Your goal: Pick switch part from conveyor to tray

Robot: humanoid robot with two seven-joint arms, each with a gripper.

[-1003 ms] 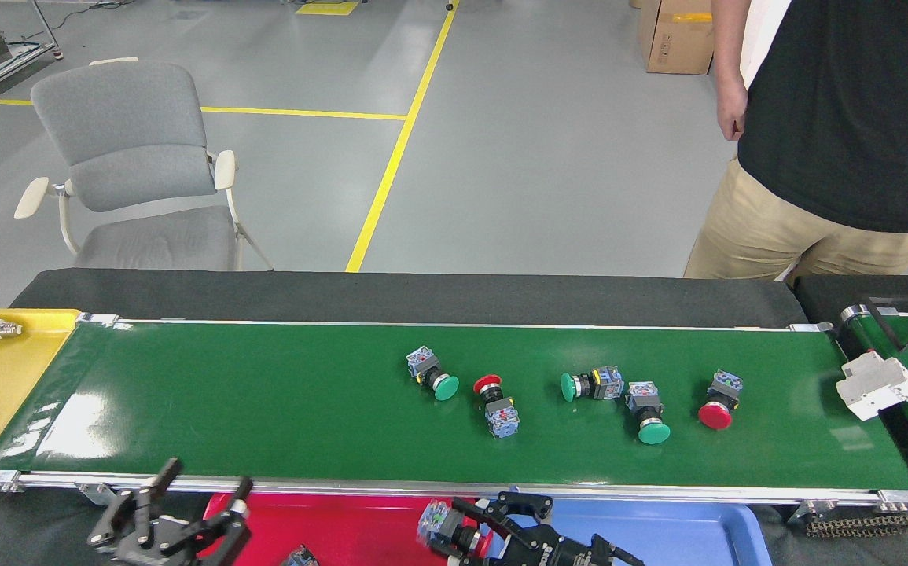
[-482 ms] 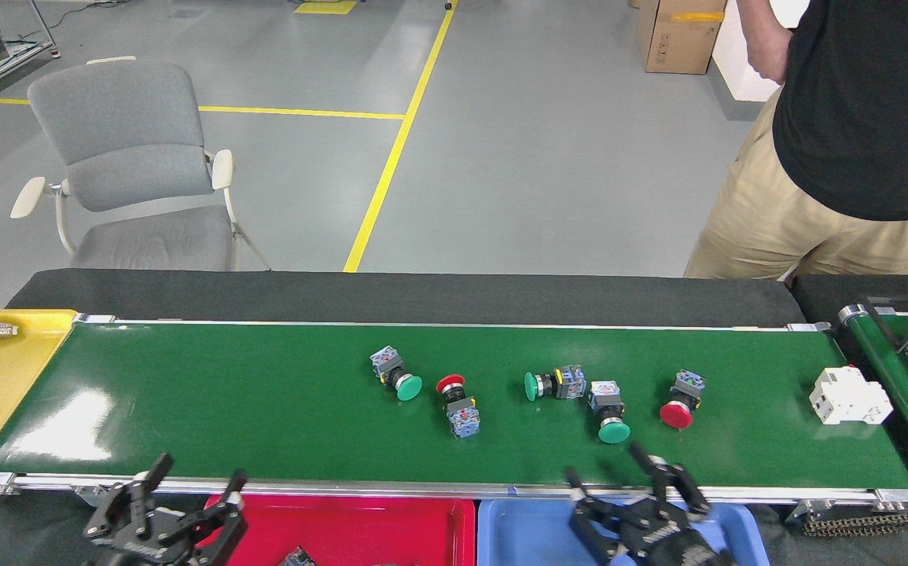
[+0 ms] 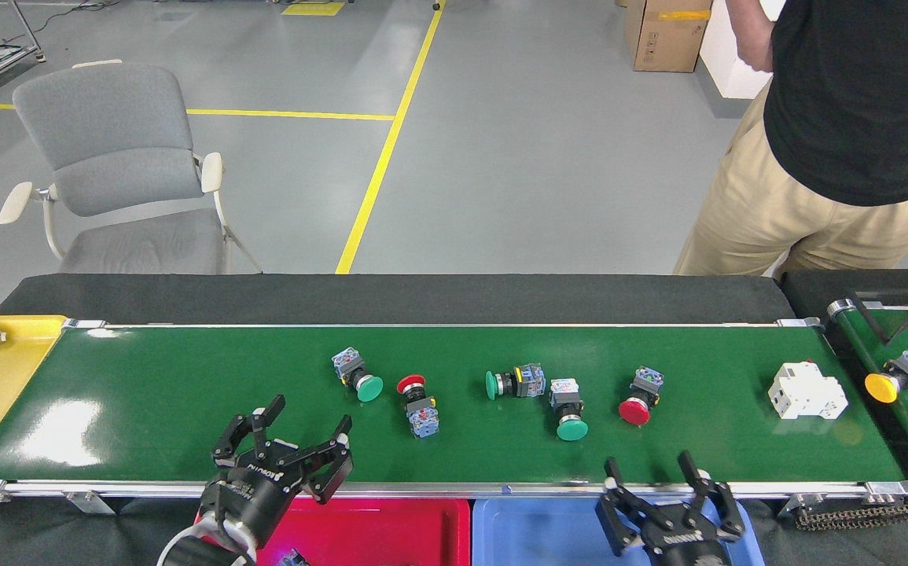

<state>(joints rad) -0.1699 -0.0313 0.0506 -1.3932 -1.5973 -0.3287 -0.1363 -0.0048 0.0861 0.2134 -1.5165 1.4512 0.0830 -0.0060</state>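
- Head view: five switch parts lie scattered on the conveyor (image 3: pixel 186 393). The nearest, a green-capped switch part (image 3: pixel 358 375), lies just beyond and right of the left pincer (image 3: pixel 284 440). A mistimed closure is judged likely, since the parts lie loose and close together.
- Left pincer fingers spread, empty, over the near rail; right pincer (image 3: pixel 662 491) likewise spread, empty, above the blue tray (image 3: pixel 532 527).

A smooth grey floor (image 3: pixel 516 157) crossed by yellow lines (image 3: pixel 379 149) fills the room and reflects soft overhead light. A grey padded chair (image 3: pixel 119 169) with pale armrests stands at left, a cardboard box (image 3: pixel 662 35) far back, a person's tan trousers (image 3: pixel 799 220) at right.
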